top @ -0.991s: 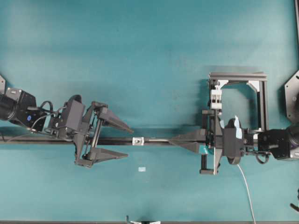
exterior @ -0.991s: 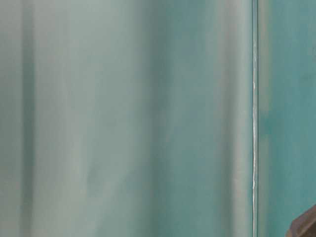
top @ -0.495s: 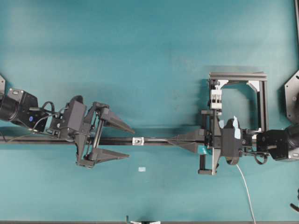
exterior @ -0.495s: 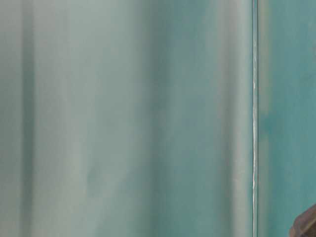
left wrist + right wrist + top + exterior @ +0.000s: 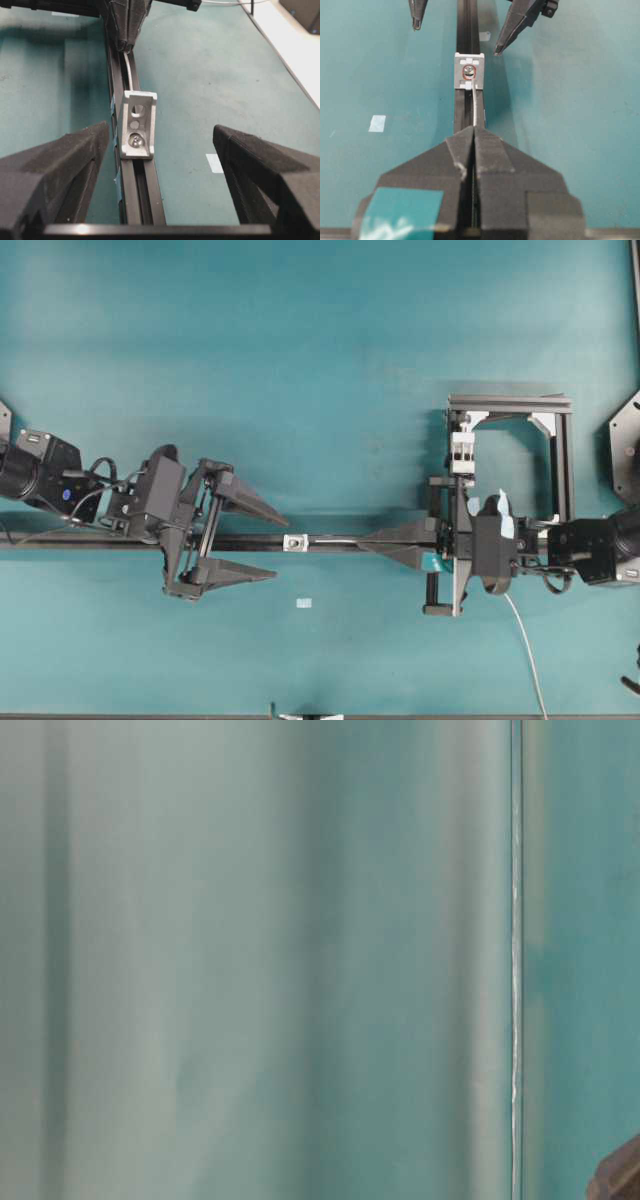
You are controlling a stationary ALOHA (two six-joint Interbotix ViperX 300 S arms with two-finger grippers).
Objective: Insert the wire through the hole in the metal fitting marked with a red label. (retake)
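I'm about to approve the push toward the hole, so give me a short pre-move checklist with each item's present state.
1. Right hand shut on the thin silver-grey wire: ok.
2. Wire tip passed through the red-ringed hole in the small silvery square metal fitting: not ok; in the left wrist view the tip stops behind the fitting.
3. Wire aimed along the black rail at the fitting: ok.
4. Left hand open, its fingers either side of the rail, short of the fitting: ok.
5. Fitting firmly fixed on the rail: cannot tell.
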